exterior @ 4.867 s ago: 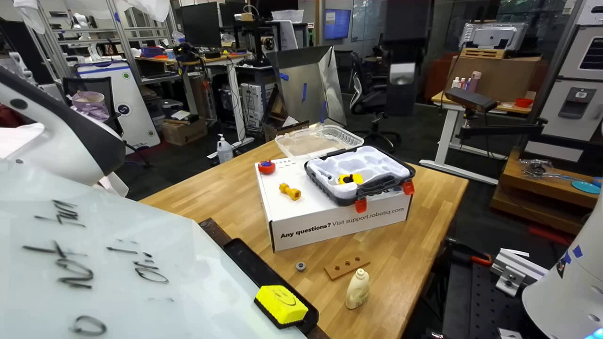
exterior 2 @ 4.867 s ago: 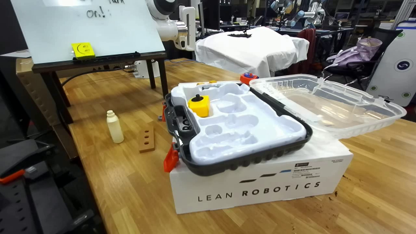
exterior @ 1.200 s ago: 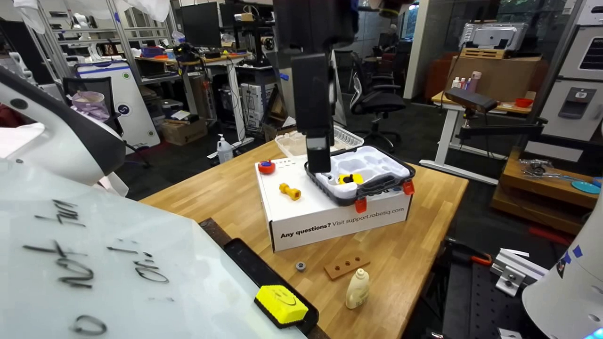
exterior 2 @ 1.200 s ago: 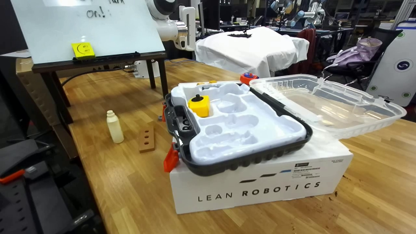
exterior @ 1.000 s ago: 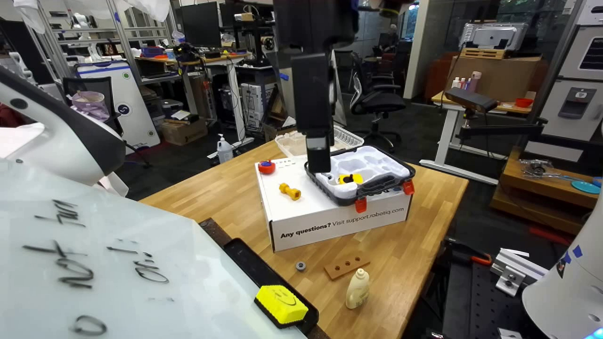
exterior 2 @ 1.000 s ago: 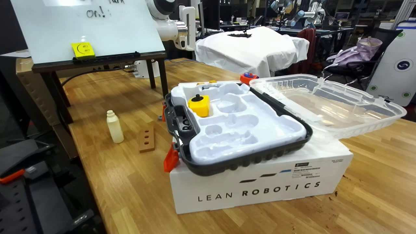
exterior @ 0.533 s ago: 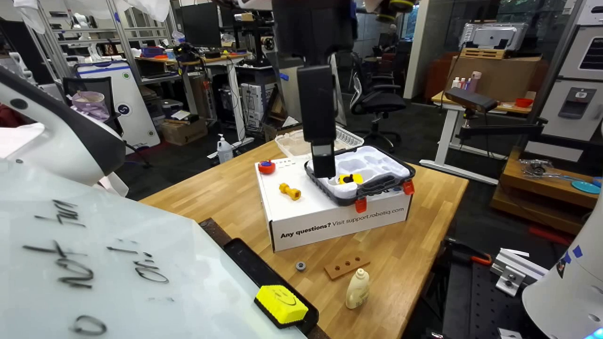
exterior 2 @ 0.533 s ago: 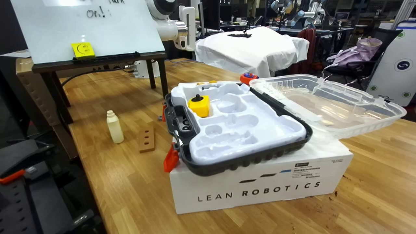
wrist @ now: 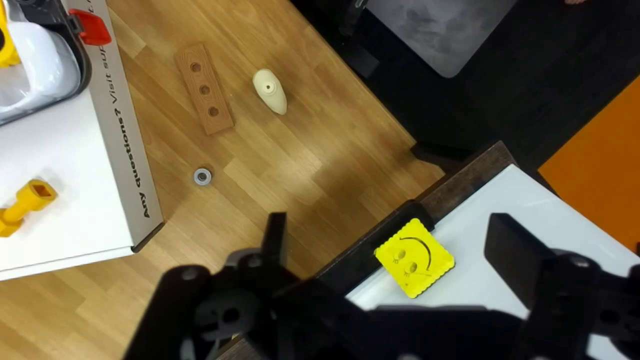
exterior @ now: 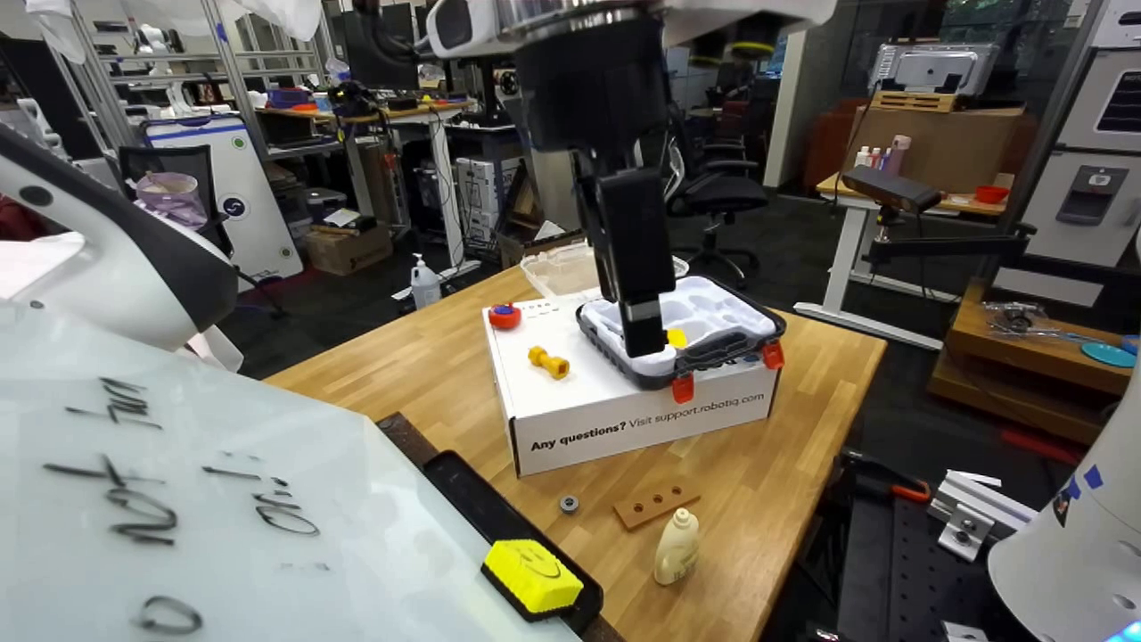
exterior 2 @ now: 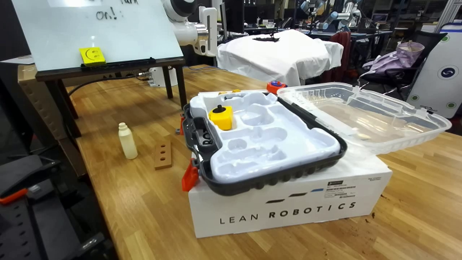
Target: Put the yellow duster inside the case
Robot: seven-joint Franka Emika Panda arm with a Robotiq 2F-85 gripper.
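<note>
The yellow duster is a bright-yellow block with a drawn smiley face and a dark underside. It rests on the black tray at the whiteboard's lower edge, in both exterior views and in the wrist view. The open case has a white moulded insert, dark rim, red latches and a clear lid, in both exterior views; a corner shows in the wrist view. My gripper is open and empty, its fingers wide apart on either side of the duster's image, above it. In an exterior view the gripper hangs in front of the case.
The case stands on a white cardboard box with a yellow bolt-like piece and a red round object. A yellow block sits inside the case. A cream bottle and holed wooden strip lie on the table. The tilted whiteboard is an obstacle.
The gripper came lower and leftward over the last seconds in an exterior view. In the last half second it moved slightly right and down and tilted. The duster and case stayed put.
</note>
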